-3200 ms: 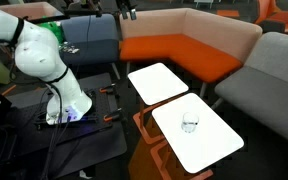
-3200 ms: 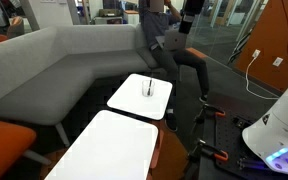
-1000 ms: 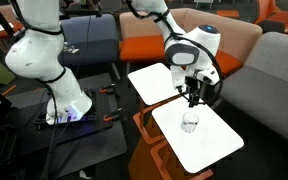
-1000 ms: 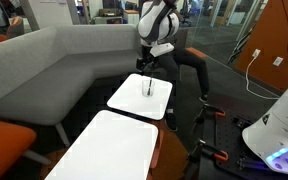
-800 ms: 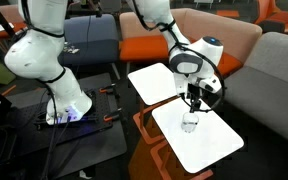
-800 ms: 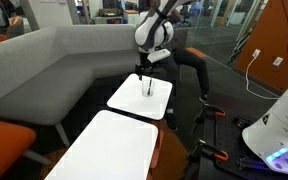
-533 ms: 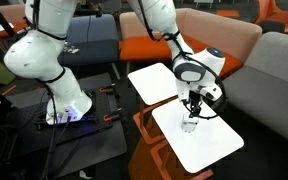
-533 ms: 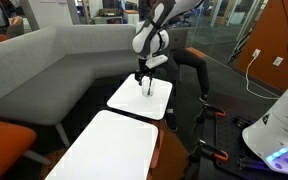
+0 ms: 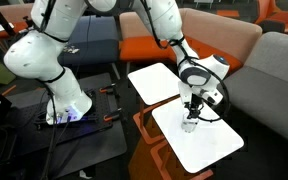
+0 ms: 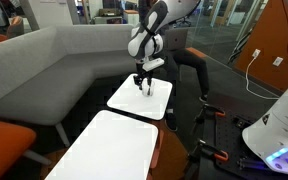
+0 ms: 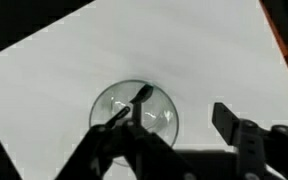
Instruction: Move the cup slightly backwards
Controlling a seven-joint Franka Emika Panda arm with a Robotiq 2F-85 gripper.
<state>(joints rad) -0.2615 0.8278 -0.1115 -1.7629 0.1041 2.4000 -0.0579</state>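
Observation:
The cup point(image 11: 132, 112) is a small clear glass standing on a white tabletop point(image 11: 214, 60). In the wrist view I look straight down into its round mouth. My gripper point(image 11: 181, 108) is open. One fingertip point(image 11: 141, 96) lies over the cup's mouth. The other finger point(image 11: 225, 116) stands outside the cup, apart from its rim. In both exterior views the gripper point(image 9: 191, 117) point(image 10: 144, 84) hangs right at the cup point(image 9: 190, 125) point(image 10: 149, 90), which is partly hidden by the fingers.
The cup's tabletop point(image 9: 209, 148) point(image 10: 134, 103) adjoins a second white tabletop point(image 9: 156, 81) point(image 10: 104, 150). An orange and grey sofa point(image 9: 184, 45) point(image 10: 54, 70) wraps around both. The robot base point(image 9: 59, 95) stands on a black platform.
The arm has come down over the last few seconds; the gripper dropped from above the tabletop to the cup. The cup has not moved.

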